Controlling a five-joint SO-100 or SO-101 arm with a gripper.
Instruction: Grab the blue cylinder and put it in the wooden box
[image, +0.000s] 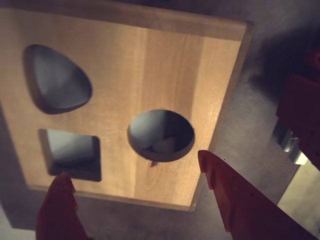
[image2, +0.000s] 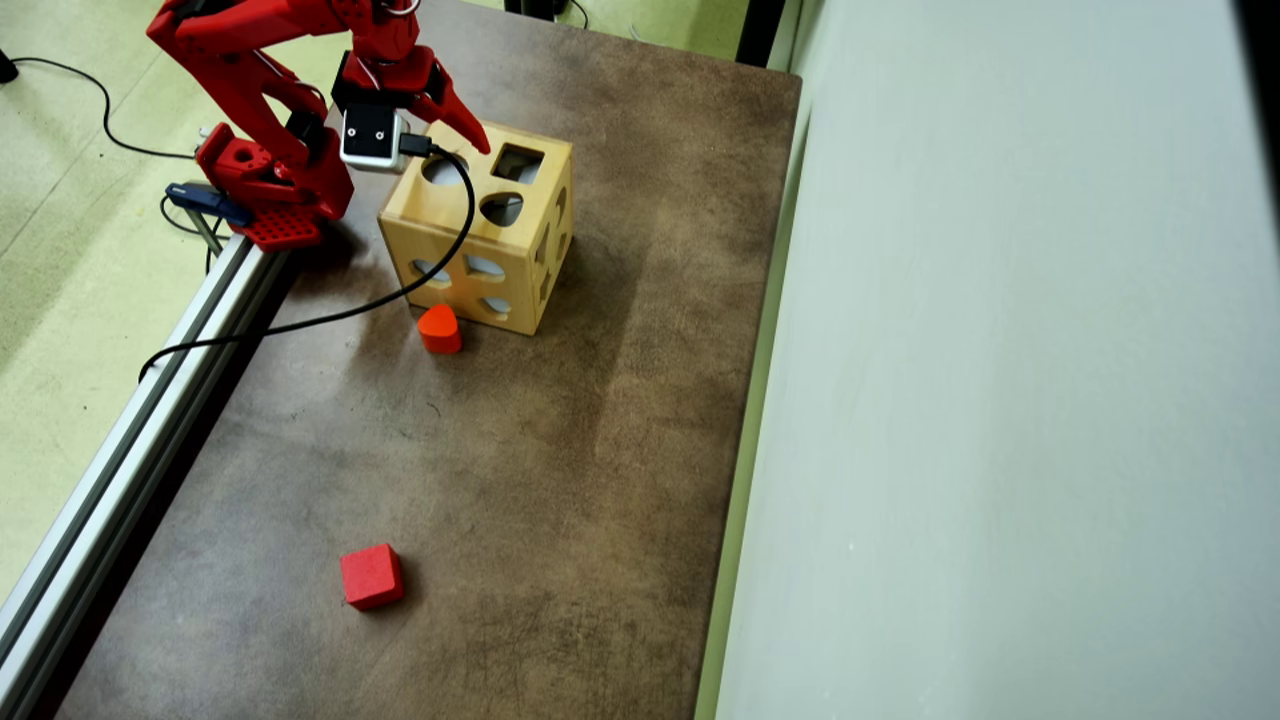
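The wooden box (image: 165, 70) fills the wrist view, its top face showing a round, a square and an egg-shaped hole. My red gripper (image: 132, 165) hangs just above that face, open, with nothing between its fingers; the round hole lies between the fingertips and slightly ahead of them. In the overhead view the gripper (image2: 465, 140) is over the back left part of the wooden box (image2: 415, 210), which stands towards the table's back. The blue cylinder is out of view in both frames.
A red-orange rounded block (image2: 439, 328) lies against the box's near face. A red cube (image2: 371, 576) sits near the table's front. An aluminium rail (image2: 150, 400) runs along the left edge, with the arm's base (image2: 270, 190) on it. A black cable drapes over the box.
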